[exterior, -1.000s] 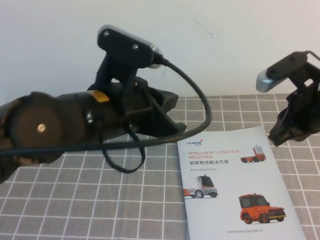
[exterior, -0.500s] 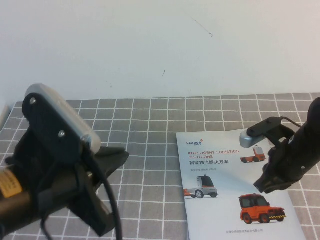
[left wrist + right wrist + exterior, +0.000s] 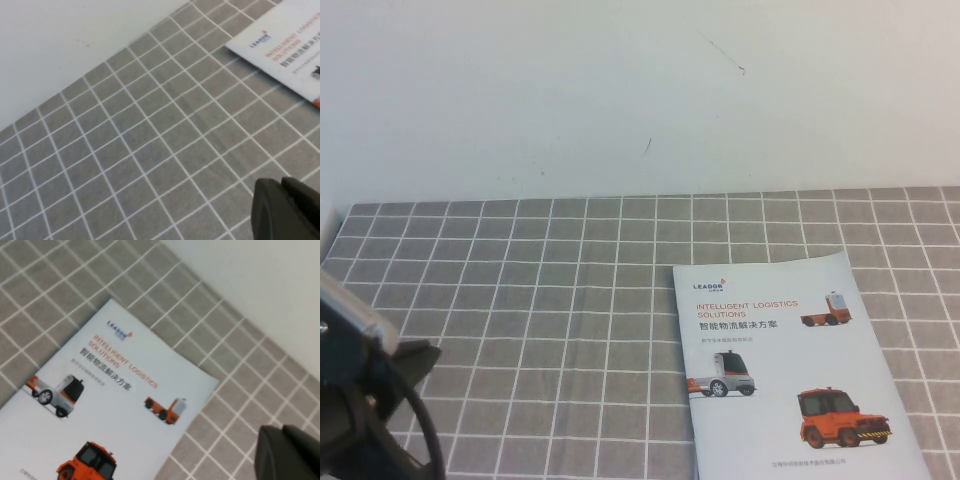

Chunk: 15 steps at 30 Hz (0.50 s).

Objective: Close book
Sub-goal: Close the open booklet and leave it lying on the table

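While the book [image 3: 782, 372] lies shut and flat on the grey-checked counter [image 3: 520, 300], cover up, neither hand touches it. Its white cover shows the title "INTELLIGENT LOGISTICS SOLUTIONS", a line of Chinese characters beneath it, and pictures of orange and white vehicles.

Only a dark tip of the left hand [image 3: 287, 210] shows in the left wrist view, raised above bare checked cloth. The book is well apart from it, off to its right, and only one corner of the cover enters that view. Whether this hand is spread or pressed together cannot be told. In the high view the dark bulk of the left arm [image 3: 365, 415] sits at the near left corner, far from the book.

The right hand [image 3: 290, 452] is outside the high view. Its wrist view shows a dark tip over the cloth just past the book's edge, with most of the cover to the left of it. Its state, spread or pressed together, cannot be told either. A white wall [image 3: 620, 90] rises behind the counter.
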Each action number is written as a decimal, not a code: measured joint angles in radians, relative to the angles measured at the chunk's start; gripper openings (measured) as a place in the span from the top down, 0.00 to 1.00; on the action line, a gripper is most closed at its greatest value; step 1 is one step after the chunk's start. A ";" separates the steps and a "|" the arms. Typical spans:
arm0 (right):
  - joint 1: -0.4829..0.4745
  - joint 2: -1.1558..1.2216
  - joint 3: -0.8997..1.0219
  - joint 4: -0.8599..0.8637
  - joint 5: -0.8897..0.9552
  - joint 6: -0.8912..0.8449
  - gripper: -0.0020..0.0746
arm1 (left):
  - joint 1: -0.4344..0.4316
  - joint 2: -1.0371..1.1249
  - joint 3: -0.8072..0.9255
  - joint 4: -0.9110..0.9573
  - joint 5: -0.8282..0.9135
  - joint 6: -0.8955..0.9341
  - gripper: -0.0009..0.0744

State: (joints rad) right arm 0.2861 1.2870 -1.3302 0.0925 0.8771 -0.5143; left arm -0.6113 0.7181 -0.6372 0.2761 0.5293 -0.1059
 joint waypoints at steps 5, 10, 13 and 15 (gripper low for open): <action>0.000 -0.236 0.070 -0.061 0.015 0.050 0.98 | 0.000 -0.093 0.104 0.179 -0.091 -0.204 0.99; 0.000 -0.470 0.276 -0.086 0.002 0.094 0.98 | 0.000 -0.175 0.219 0.224 -0.223 -0.244 0.99; 0.000 -0.618 0.463 -0.093 -0.049 0.125 0.98 | 0.000 -0.204 0.286 0.240 -0.296 -0.246 0.99; 0.000 -0.730 0.589 -0.093 -0.096 0.131 0.98 | 0.000 -0.206 0.313 0.252 -0.330 -0.246 0.99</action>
State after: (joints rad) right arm 0.2861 0.5567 -0.7411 0.0000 0.7806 -0.3833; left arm -0.6113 0.5119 -0.3241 0.5279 0.1990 -0.3518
